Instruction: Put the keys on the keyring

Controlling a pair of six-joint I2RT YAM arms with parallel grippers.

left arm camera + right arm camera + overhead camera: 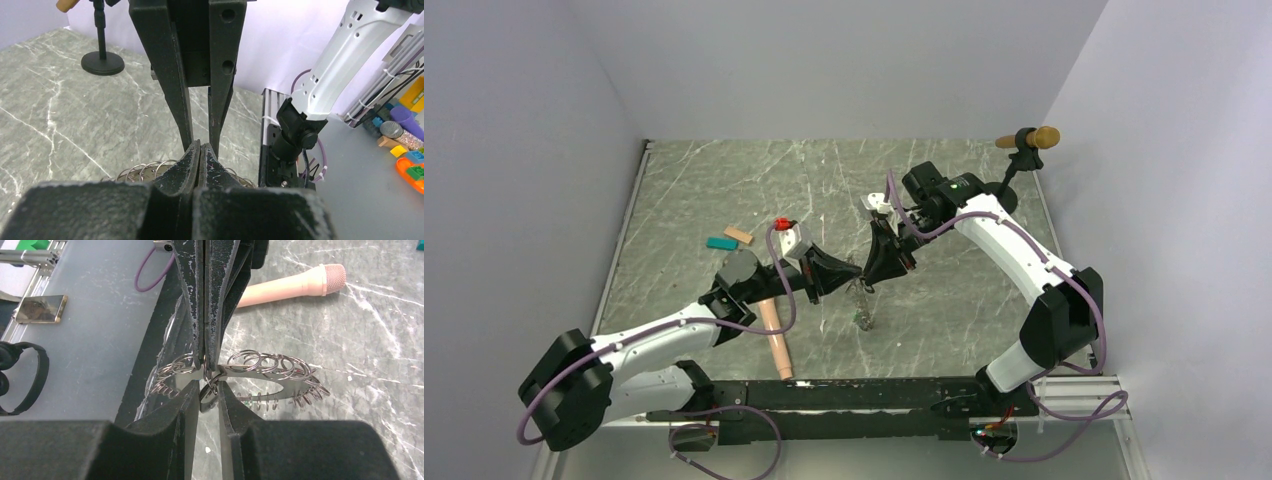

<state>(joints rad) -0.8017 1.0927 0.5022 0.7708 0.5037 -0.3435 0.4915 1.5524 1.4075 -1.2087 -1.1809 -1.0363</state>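
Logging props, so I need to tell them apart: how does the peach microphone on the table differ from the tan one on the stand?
The peach microphone lies flat on the table; the tan microphone is held up on a black stand. The peach one is pale pink; the tan one is darker, brownish. The peach one lies toward the near edge; the tan one stands at the far right corner. Both are slim cylinders.

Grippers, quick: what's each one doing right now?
Left gripper: jaws shut on the keyring.
Right gripper: jaws nearly shut, closing on a ring of the same keyring.
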